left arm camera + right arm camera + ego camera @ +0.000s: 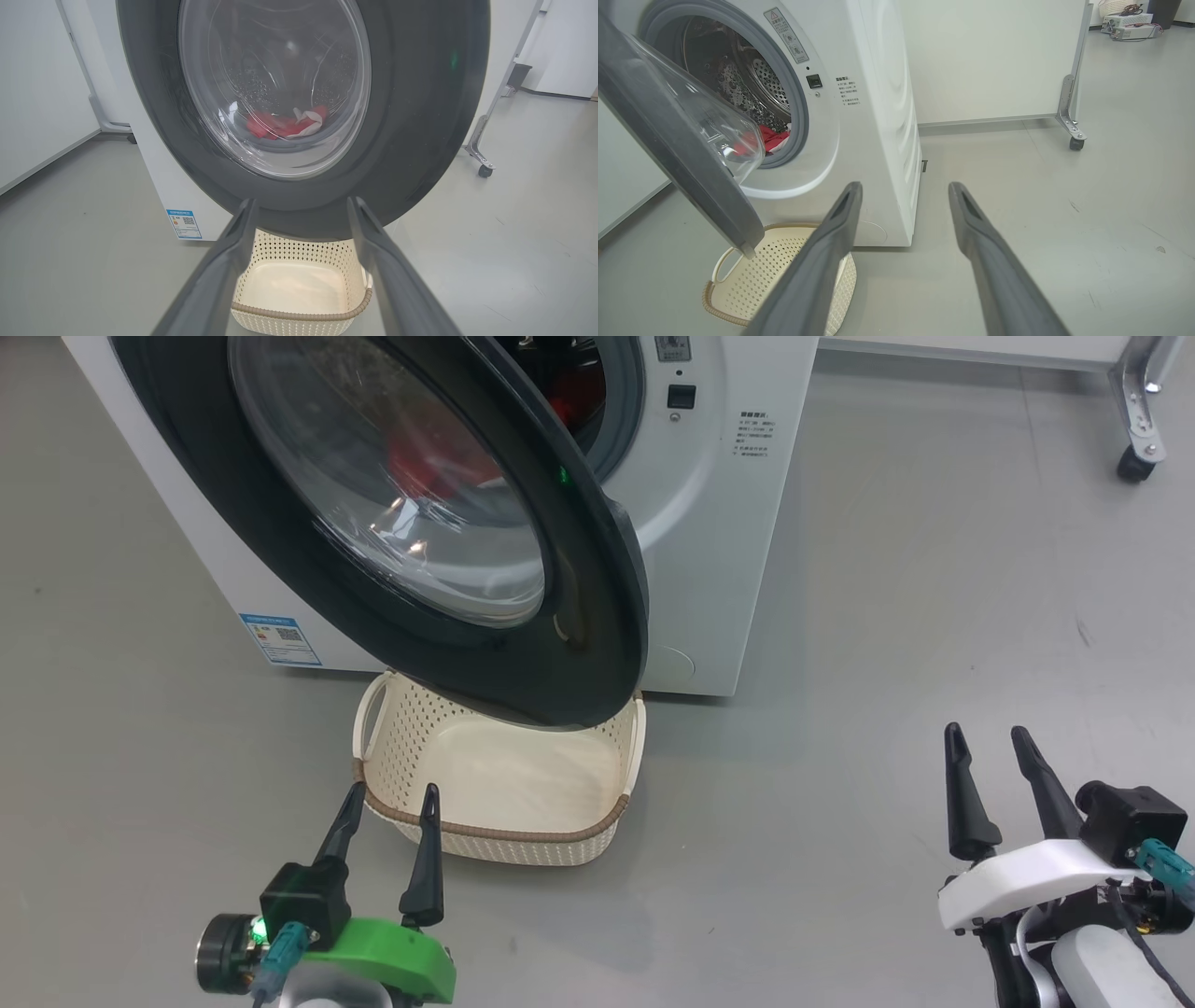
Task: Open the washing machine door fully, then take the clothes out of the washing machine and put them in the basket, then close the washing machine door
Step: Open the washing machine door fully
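— How many washers are there?
— One washer [728,569], with one door [597,616] and one blue sticker [280,639].
— And baskets?
— One basket [504,831], with two handles [372,709].
— What of the clothes?
— One red heap of clothes [280,125] lies in the one drum [761,79]. The number of pieces in it cannot be told.
— Pincers?
— Two, a left pincer [394,789] and a right pincer [987,731]. Each has two fingers [425,859], which makes four in all.
— Anything more to count?
— Two casters [1134,465], one on the left and one on the right.
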### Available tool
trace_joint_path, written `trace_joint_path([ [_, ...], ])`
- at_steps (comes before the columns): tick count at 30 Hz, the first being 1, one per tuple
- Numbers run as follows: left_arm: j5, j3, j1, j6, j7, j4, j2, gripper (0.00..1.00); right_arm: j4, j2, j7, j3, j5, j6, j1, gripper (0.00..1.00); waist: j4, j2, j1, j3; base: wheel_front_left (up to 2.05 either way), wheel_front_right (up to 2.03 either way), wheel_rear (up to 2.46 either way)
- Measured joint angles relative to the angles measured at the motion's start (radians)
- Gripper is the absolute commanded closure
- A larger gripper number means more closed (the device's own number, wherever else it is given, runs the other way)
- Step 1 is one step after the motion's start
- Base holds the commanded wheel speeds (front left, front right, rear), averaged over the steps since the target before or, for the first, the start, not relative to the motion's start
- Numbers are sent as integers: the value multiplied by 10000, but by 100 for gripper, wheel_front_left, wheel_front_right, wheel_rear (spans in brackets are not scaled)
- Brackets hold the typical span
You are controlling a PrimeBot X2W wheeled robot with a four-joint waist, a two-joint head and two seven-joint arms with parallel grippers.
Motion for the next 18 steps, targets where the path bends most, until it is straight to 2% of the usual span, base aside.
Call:
trace_joint_path([
  [18,4,12,43,0,0,-117,2,0,-844,-31,-88,-59,-385,-161,647,0,-96,0,0,85,0,0,0],
])
